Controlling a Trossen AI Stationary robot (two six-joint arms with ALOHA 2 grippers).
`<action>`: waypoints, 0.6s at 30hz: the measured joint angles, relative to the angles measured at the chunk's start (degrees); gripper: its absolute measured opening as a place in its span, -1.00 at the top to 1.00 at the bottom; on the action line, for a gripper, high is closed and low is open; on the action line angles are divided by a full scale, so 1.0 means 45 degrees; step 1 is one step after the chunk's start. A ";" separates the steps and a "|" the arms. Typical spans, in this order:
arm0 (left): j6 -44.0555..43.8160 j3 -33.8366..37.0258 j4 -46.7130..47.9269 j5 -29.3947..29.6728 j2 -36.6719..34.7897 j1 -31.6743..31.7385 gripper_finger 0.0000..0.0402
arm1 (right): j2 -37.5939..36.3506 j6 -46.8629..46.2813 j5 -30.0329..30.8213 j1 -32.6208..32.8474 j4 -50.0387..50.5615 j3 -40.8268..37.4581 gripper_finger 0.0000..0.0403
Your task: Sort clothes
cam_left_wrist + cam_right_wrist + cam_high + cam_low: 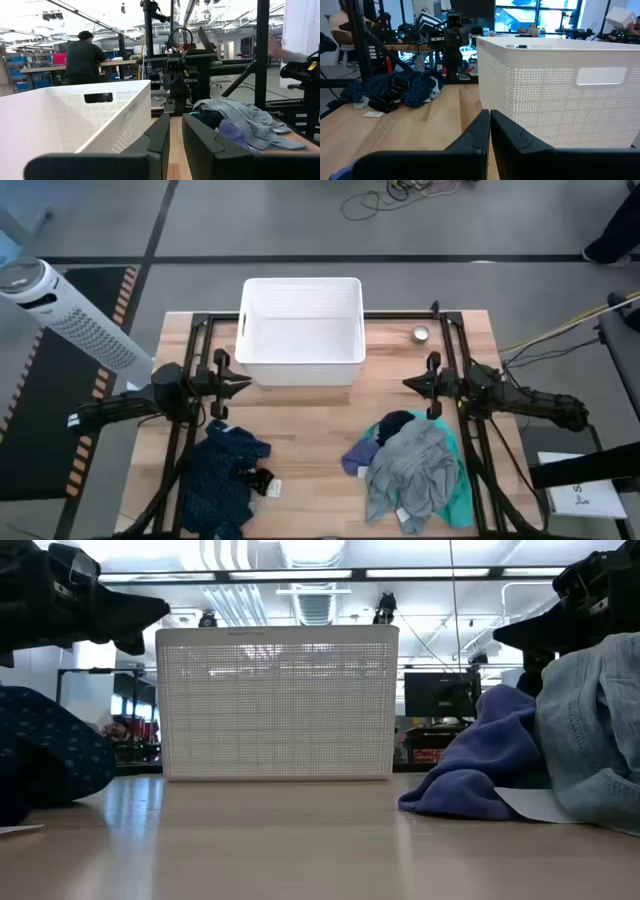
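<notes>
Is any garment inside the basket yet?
No: in the high view the basket holds nothing, the navy garment lies near the left arm, and the grey pile near the right.

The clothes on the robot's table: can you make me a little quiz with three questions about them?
1. True or false: the white basket already has clothes in it.
2. Which garment lies nearest the left end effector?
A. the dark navy patterned garment
B. the grey garment
C. the teal garment
3. Fill in: the grey garment lies on top of the ____ one.

Key
1. False. The high view shows the basket bare inside.
2. A. It lies on the table's left side; the grey and teal ones are piled below the right end effector.
3. Teal. Its edge shows from under the grey one.
</notes>
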State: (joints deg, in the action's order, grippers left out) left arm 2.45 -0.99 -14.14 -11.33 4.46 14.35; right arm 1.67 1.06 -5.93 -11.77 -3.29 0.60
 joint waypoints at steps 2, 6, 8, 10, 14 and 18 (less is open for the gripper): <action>-0.0019 0.0000 0.0001 0.0000 0.0002 0.0000 0.81 | -0.0002 0.0005 0.0000 0.0001 0.0001 -0.0004 1.00; -0.0031 0.0000 -0.0002 0.0000 0.0002 -0.0004 0.81 | -0.0004 0.0000 0.0000 0.0003 -0.0004 -0.0005 1.00; -0.0031 0.0000 0.0002 0.0000 0.0002 0.0000 0.81 | -0.0004 0.0000 0.0000 0.0004 -0.0003 -0.0001 1.00; -0.0026 0.0000 0.0002 0.0000 -0.0002 0.0000 0.81 | -0.0003 0.0000 0.0000 0.0001 0.0000 -0.0001 1.00; -0.0002 0.0000 0.0002 0.0000 0.0002 -0.0004 0.81 | 0.0001 0.0000 0.0000 0.0004 0.0001 -0.0005 1.00; 0.0085 0.0000 0.0002 0.0000 0.0002 0.0000 0.81 | -0.0002 0.0003 0.0000 0.0004 -0.0001 -0.0005 1.00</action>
State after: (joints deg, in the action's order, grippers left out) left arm 2.83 -0.99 -14.13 -11.33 4.47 14.35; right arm 1.66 1.07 -5.93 -11.75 -3.30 0.58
